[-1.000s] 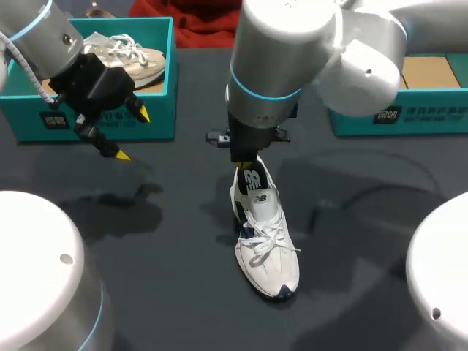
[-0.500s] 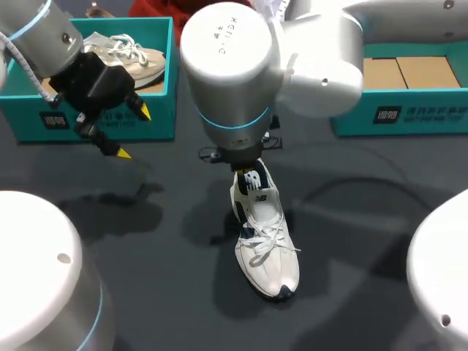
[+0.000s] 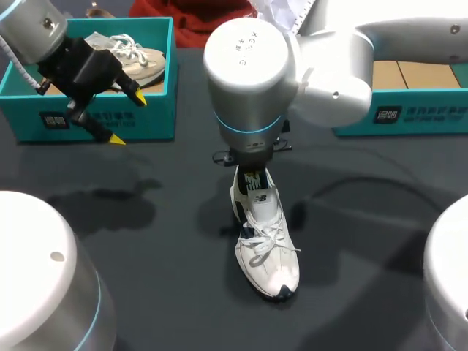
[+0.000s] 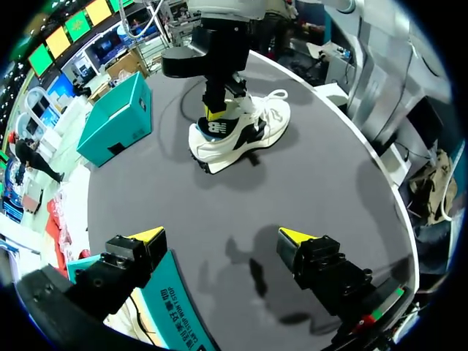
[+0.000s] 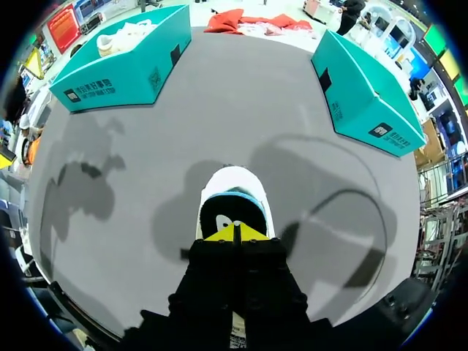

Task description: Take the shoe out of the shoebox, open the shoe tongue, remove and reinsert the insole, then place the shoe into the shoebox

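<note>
- Roughly in the middle of the dark table (image 3: 146,241), the white sneaker (image 3: 267,248) stands upright on its sole. It is laced, with dark trim, and its toe points toward the robot's side.
- The right gripper (image 3: 251,178) comes straight down at the sneaker's heel. In the right wrist view its yellow tips are pressed together over the dark insole in the shoe's opening. I cannot tell whether any of the insole is pinched between them.
- The left gripper (image 3: 127,119) hangs just in front of the left shoebox (image 3: 157,121), well apart from the sneaker. Its fingers are spread wide and hold nothing.
- A pale canvas shoe (image 3: 135,55) lies inside that teal box.
- The right shoebox (image 3: 409,113), also teal, sits at the far right and shows brown cardboard inside.
</note>
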